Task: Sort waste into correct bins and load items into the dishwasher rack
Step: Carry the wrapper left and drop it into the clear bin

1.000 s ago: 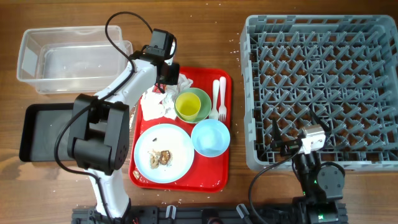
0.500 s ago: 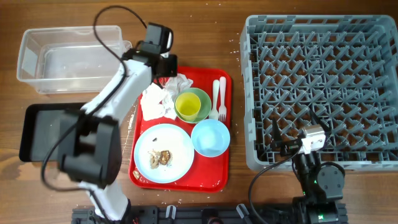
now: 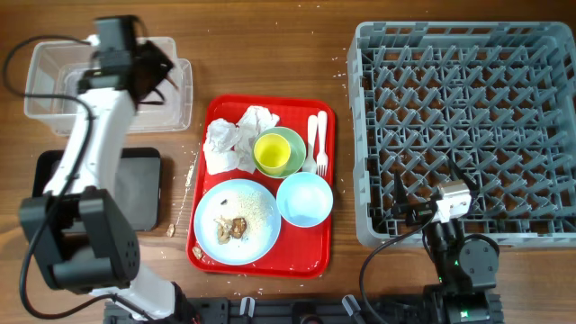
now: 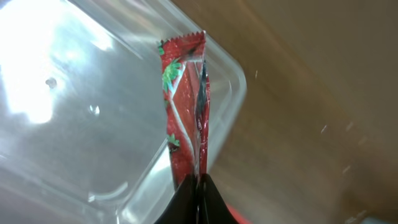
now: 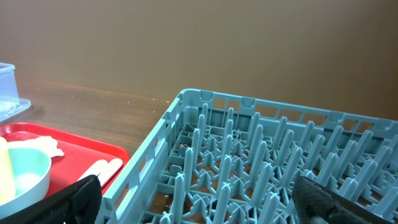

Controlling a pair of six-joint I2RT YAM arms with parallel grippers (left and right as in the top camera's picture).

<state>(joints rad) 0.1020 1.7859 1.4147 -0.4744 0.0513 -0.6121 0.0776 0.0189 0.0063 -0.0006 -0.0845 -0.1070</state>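
Swung left off the red tray (image 3: 306, 250) since a second ago, from its upper-left corner out over the right end of the clear plastic tub (image 3: 54, 99). Left end effector (image 4: 199, 182) pressed fully together, pinching the lower end of the red-and-white wrapper (image 4: 186, 112). Seen a second ago down by the napkins on the red tray, with a bit of the red wrapper visible there.

Wrapper long, narrow and creased, glossy red with white streaks and small green marks, its top edge serrated. Held upright in the wrist view, upper part over the tub's inside, lower part crossing the rounded corner of the rim. Cannot tell whether touching the tub.

Left behind on the red tray, in the same places as before: crumpled white napkins (image 3: 232, 142) at upper left, small yellow cup (image 3: 273, 153) nested in the pale green bowl (image 3: 297, 141) just beside them, white fork and spoon (image 3: 317, 144) to the right. Light blue bowl (image 3: 304, 198) below, touching the light blue plate (image 3: 209, 205), with brownish food scraps (image 3: 236, 227) and crumbs on it.

Black tray (image 3: 144, 189) below the tub on the tabletop (image 3: 270, 54), partly under the arm.

Right end effector (image 3: 430, 193) spread wide, unchanged, holding nothing, parked at the near edge of the grey dishwasher rack (image 3: 468, 117).
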